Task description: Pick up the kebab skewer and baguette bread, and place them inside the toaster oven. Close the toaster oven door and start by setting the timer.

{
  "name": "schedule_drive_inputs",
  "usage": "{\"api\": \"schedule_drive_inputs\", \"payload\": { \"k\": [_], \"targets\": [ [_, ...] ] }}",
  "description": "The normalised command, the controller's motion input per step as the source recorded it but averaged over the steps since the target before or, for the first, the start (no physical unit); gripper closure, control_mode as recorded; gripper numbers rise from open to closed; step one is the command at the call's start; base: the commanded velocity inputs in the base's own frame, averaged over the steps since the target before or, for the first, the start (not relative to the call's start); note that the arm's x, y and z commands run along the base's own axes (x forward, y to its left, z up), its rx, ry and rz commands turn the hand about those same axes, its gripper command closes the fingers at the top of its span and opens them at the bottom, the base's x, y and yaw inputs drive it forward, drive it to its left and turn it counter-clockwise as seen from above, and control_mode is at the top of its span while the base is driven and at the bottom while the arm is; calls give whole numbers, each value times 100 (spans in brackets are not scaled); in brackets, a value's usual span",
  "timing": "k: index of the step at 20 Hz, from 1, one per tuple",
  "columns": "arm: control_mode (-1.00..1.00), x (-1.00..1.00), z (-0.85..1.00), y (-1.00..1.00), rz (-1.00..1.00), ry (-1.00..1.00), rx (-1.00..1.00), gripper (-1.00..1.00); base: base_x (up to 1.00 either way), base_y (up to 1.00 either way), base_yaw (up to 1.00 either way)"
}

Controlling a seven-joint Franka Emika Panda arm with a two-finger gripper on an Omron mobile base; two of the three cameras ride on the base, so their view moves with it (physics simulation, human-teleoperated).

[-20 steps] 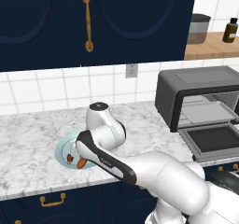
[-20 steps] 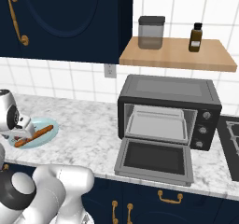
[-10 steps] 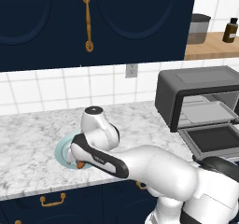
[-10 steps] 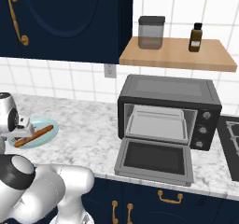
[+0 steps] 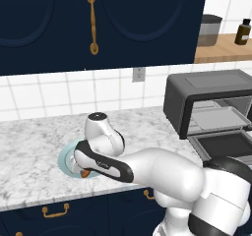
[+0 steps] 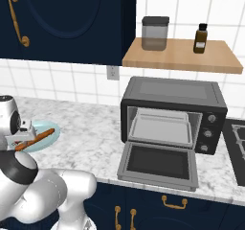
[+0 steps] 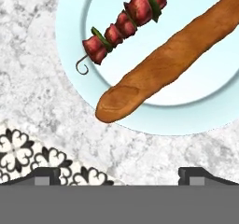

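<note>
The kebab skewer and the baguette bread lie side by side on a pale blue plate. The loaf's near end sticks out over the plate's rim. My gripper is open and hangs above the marble just off that rim, holding nothing. From the right base view the baguette bread rests on the plate beside my hand. The toaster oven stands to the right, its door folded down flat. In the left base view my arm covers most of the plate.
The counter's front edge runs close to the plate, with patterned floor tiles below it. A wooden shelf above the oven carries a jar and a brown bottle. A stovetop sits right of the oven.
The arm's elbow has risen higher while the hand has shifted a little over the plate. The jaws have stayed open and the food has not moved.
</note>
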Motion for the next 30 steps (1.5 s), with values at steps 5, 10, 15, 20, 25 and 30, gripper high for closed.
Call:
{"api": "schedule_drive_inputs", "payload": {
  "k": [5,10,15,20,25,30],
  "targets": [
    [-100,2,-10,0,0,0,0,-100,0,0,0],
    [-100,5,-10,0,0,0,0,-100,0,0,0],
    [-100,20,-14,0,-2,0,0,-100,0,0,0],
    [-100,25,-12,0,-5,0,0,-100,0,0,0],
    [-100,17,-9,2,-6,0,0,-100,0,0,0],
    [-100,11,-14,11,-7,0,0,-100,0,0,0]
  ]
}}
